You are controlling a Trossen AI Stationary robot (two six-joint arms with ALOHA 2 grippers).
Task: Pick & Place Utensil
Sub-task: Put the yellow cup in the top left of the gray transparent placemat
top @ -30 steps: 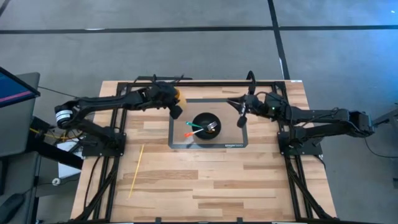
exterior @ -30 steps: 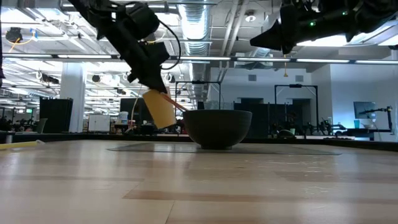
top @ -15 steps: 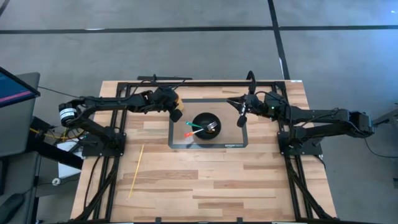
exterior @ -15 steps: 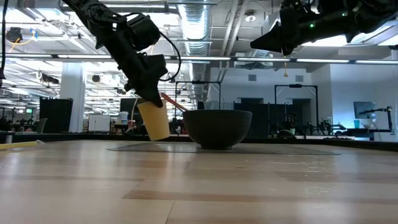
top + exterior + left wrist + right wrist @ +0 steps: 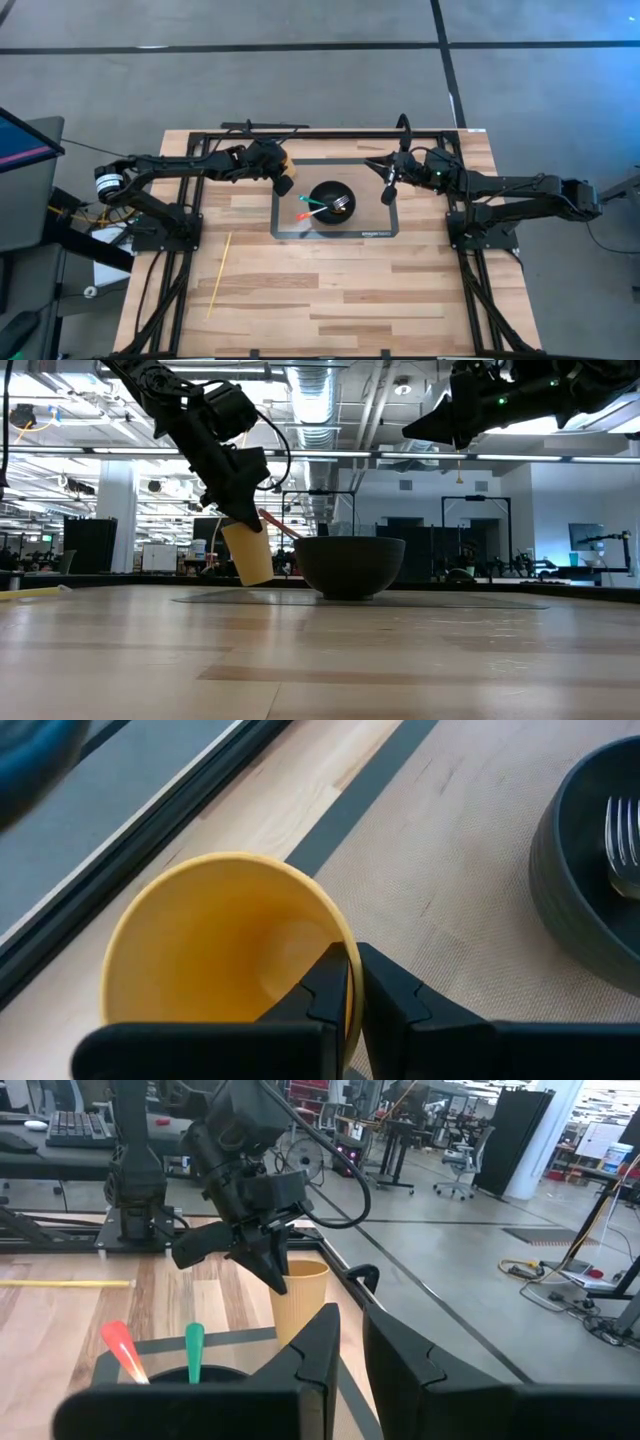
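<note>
Left gripper (image 5: 352, 982) first: its 2 fingers (image 5: 325, 988) are pinched tight on the rim of the yellow cup (image 5: 215, 935), one inside the wall, one outside. In the low view the cup (image 5: 247, 555) hangs tilted under that gripper (image 5: 240, 512), its base at or just above the wooden table (image 5: 320, 660); I can't tell whether it touches. From above, the cup (image 5: 286, 163) sits by the far-left corner of the grey mat (image 5: 385, 222).

Just beyond those jaws, the dark bowl (image 5: 590, 850) rests on the mat, with fork tines (image 5: 624, 832) showing over its rim. The overhead view shows the bowl (image 5: 332, 199) holding a fork (image 5: 343, 204) and 2 handles leaning out toward the left arm's side, one green (image 5: 314, 207), one orange-red (image 5: 304, 216).

On to the right gripper (image 5: 350, 1342): up in the air, nothing held, only a narrow gap between its jaws. Ahead of them, the green handle (image 5: 194, 1340) and the orange-red handle (image 5: 122, 1348) stick up from the bowl, and past those stand the cup (image 5: 301, 1295) and the left gripper (image 5: 262, 1240) clamped on it. Seen from above, the right gripper (image 5: 391, 178) hangs over the mat's right side.

Well away from both jaws, a long yellow stick (image 5: 219, 274) lies on the table on the left arm's side, toward the near edge.
</note>
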